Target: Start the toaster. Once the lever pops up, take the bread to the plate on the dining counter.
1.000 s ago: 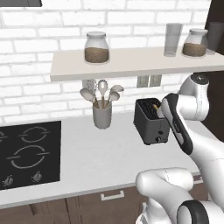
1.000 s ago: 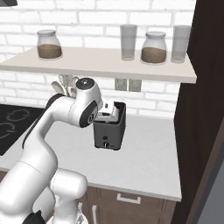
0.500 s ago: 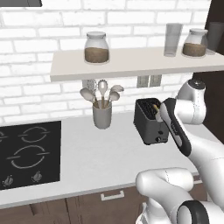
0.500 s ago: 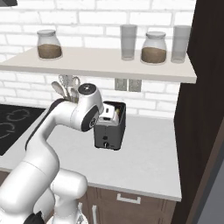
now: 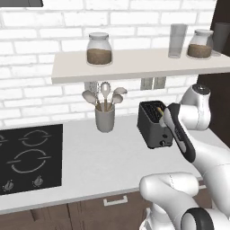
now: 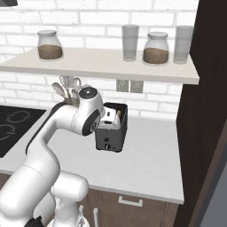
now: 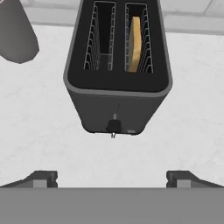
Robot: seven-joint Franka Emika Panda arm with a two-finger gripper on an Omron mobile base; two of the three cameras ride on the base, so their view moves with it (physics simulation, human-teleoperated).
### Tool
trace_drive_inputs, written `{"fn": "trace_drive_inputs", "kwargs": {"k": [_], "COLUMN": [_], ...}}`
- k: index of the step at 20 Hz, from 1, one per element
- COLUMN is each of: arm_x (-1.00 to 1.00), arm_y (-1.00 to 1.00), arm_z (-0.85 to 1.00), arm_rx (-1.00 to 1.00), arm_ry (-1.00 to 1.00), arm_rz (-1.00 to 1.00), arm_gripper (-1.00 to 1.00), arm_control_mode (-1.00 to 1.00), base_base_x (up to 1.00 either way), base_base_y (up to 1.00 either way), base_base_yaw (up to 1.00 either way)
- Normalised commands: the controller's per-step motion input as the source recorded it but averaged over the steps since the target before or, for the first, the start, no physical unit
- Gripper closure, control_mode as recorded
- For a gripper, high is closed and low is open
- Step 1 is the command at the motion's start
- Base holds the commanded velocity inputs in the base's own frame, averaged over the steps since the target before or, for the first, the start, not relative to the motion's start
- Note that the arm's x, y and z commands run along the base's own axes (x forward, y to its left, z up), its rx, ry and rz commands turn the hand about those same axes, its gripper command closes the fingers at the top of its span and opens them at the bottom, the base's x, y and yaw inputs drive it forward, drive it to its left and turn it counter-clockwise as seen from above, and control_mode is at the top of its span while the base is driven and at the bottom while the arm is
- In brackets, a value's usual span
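Observation:
The dark toaster (image 5: 154, 126) (image 6: 112, 129) (image 7: 116, 89) stands on the white worktop by the brick wall. The bread (image 7: 134, 37) stands upright in its right-hand slot in the hand view, its tan top showing; the other slot is empty. A small lever (image 7: 114, 127) sits low on the narrow end face that is turned to the hand. My gripper (image 7: 111, 177) hangs above and just in front of that end face, open, its two fingertips wide apart with nothing between them. The plate and the dining counter are out of view.
A grey utensil pot (image 5: 105, 117) (image 7: 15, 33) stands left of the toaster. A black hob (image 5: 27, 157) lies further left. A shelf (image 5: 134, 63) with jars and a glass runs above. A tall dark cabinet (image 6: 204, 111) closes the right side.
The arm's wrist has sunk a little over the toaster. The gripper has stayed open and the toaster has not moved.

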Motion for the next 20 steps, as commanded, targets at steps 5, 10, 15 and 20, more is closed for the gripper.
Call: {"fn": "trace_drive_inputs", "kwargs": {"k": [5, 10, 15, 20], "arm_x": [0.10, 0.13, 0.05, 0.00], "arm_y": [0.00, 0.00, 0.00, 0.00], "arm_z": [-0.05, 0.00, 0.00, 0.00], "arm_rx": [0.00, 0.00, 0.00, 0.00], "arm_ry": [0.00, 0.00, 0.00, 0.00], "arm_rz": [0.00, 0.00, 0.00, 0.00], "arm_gripper": [-1.00, -1.00, -1.00, -1.00], "arm_control_mode": [-1.00, -1.00, -1.00, -1.00], "base_base_x": [0.00, 0.00, 0.00, 0.00], "base_base_y": [0.00, 0.00, 0.00, 0.00], "base_base_yaw": [0.00, 0.00, 0.00, 0.00]}}
